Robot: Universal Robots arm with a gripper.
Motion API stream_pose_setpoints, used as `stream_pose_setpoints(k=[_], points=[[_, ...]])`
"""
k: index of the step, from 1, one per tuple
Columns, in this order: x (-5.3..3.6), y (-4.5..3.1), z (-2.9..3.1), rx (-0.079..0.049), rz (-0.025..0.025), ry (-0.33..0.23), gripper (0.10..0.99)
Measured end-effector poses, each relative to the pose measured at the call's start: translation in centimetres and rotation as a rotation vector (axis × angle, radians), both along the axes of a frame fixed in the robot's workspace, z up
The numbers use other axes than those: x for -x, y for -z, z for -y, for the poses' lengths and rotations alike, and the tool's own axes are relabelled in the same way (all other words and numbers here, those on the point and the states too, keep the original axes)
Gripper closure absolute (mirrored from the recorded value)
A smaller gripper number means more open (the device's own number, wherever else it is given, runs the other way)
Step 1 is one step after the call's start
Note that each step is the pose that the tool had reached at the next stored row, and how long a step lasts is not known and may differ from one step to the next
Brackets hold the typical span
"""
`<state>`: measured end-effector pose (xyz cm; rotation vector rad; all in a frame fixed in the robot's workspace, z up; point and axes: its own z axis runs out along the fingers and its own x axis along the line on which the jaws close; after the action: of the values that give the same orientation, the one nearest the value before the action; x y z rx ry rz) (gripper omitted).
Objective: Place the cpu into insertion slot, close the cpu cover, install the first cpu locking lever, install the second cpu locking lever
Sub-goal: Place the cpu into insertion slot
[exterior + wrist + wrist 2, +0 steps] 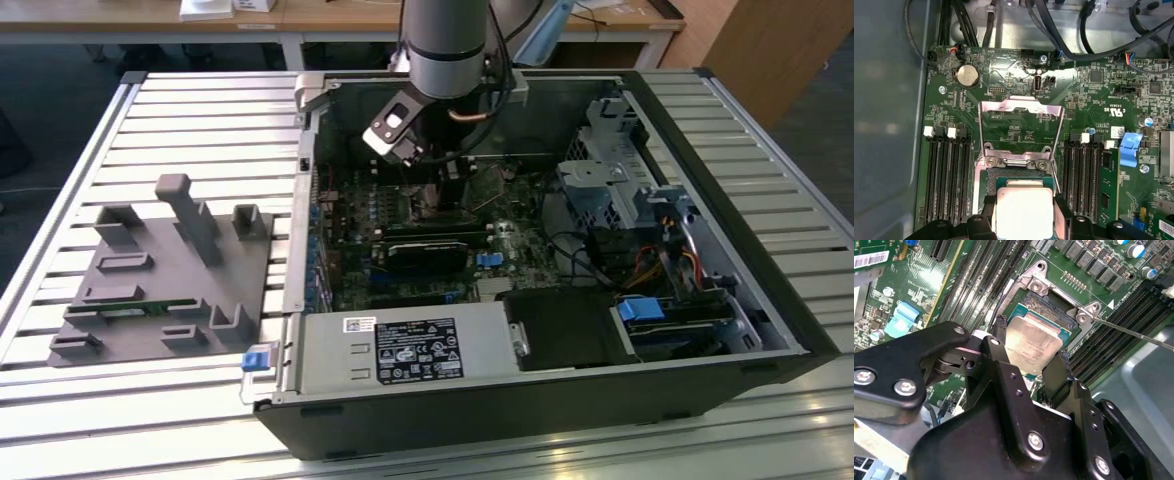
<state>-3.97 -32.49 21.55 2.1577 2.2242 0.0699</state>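
The arm (447,45) came straight down into the open computer case (747,300), wrist low over the motherboard (1014,75). In both wrist views the gripper (1031,342) (1024,205) had its two black fingers (1000,330) closed in against opposite edges of the cpu (1039,335) (1024,212), holding it right over the insertion slot (1049,304); whether the chip had seated could not be told.

In the first wrist view, the cpu cover (1021,106) stood swung open on its hinge just beyond the slot. A thin locking lever (1129,330) stuck out sideways from the slot's corner, free of its catch. Rows of black memory slots (946,175) ran close on both sides of the fingers, leaving little side room, and cables (1079,30) crossed beyond the board's far edge.

On the slatted table (200,110), to the exterior view's left of the case, sat a grey fixture tray (160,280), well apart from the arm
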Motion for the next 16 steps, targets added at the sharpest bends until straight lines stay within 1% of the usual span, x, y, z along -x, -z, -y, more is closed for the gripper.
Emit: stream_pose_setpoints(k=[8,16], points=[[0.03,0.61,-0.13,0.001,-0.0017,0.013,0.549],[0.03,1.16,-0.54,0.000,-0.0056,0.024,0.549]])
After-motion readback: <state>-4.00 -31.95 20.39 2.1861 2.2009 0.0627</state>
